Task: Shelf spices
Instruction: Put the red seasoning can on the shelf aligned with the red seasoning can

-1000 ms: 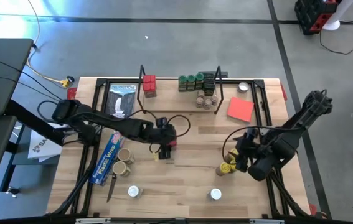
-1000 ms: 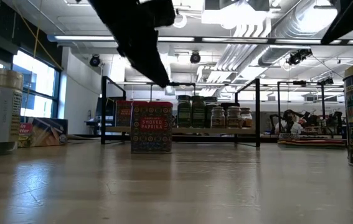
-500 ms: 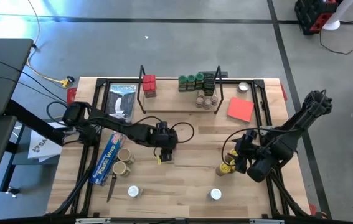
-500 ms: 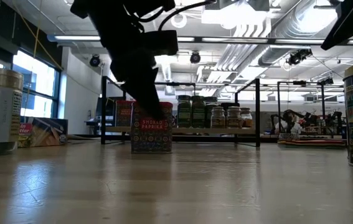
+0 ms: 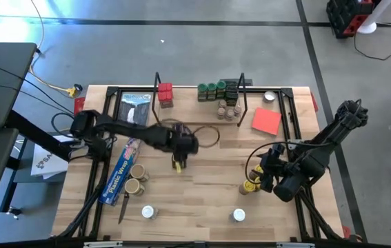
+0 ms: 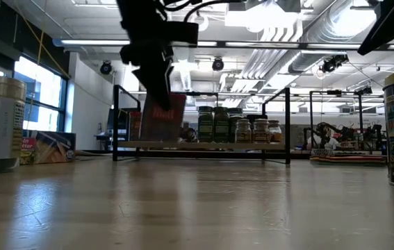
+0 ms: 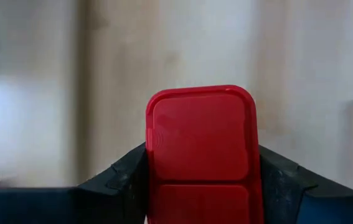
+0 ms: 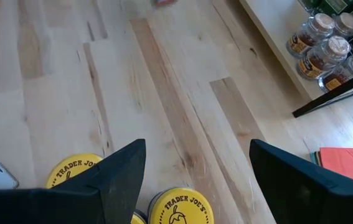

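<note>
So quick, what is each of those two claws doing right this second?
Left gripper: jaws closed on a red tin, lifted off the table.
Right gripper: jaws open, holding nothing, above the yellow-lidded jars.

red tin bottom cut off, tabletop blurred, shelf jar labels illegible

Bright, even indoor light from white ceiling strip lamps, which glare in the low view. The pale wooden tabletop shows soft sheen and faint shadows. In the left wrist view, the background streaks with motion blur behind a sharp red square-lidded tin.
</note>
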Controlling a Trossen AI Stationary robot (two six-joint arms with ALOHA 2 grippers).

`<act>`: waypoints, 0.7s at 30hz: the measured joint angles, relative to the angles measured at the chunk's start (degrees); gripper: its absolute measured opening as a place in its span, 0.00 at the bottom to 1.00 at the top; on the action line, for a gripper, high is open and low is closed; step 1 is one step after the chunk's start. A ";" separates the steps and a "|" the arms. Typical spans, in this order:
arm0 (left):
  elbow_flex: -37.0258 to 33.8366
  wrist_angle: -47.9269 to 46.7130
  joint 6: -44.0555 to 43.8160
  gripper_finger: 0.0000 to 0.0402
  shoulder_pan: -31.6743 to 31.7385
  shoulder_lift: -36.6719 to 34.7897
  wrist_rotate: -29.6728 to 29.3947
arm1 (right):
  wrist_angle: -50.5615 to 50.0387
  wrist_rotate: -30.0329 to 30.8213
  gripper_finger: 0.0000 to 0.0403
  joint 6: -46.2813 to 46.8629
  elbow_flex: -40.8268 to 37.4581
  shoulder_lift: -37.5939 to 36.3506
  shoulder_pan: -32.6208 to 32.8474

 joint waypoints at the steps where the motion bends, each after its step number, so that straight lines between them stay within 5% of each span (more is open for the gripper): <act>1: 2.03 -3.12 1.77 0.51 1.26 -0.04 -1.13 | 0.02 0.13 0.70 -0.03 0.00 0.00 0.00; 6: 9.36 -12.25 9.33 0.51 10.47 -0.10 -3.67 | 0.10 0.17 0.70 -0.16 0.00 0.00 0.00; 13: 9.85 -12.89 16.14 0.51 23.42 -0.26 -1.01 | 0.35 0.21 0.70 -0.16 0.00 0.00 0.00; 21: 7.81 -11.40 17.46 0.55 28.73 -0.34 4.02 | 0.34 0.28 0.70 -0.16 0.00 0.00 0.00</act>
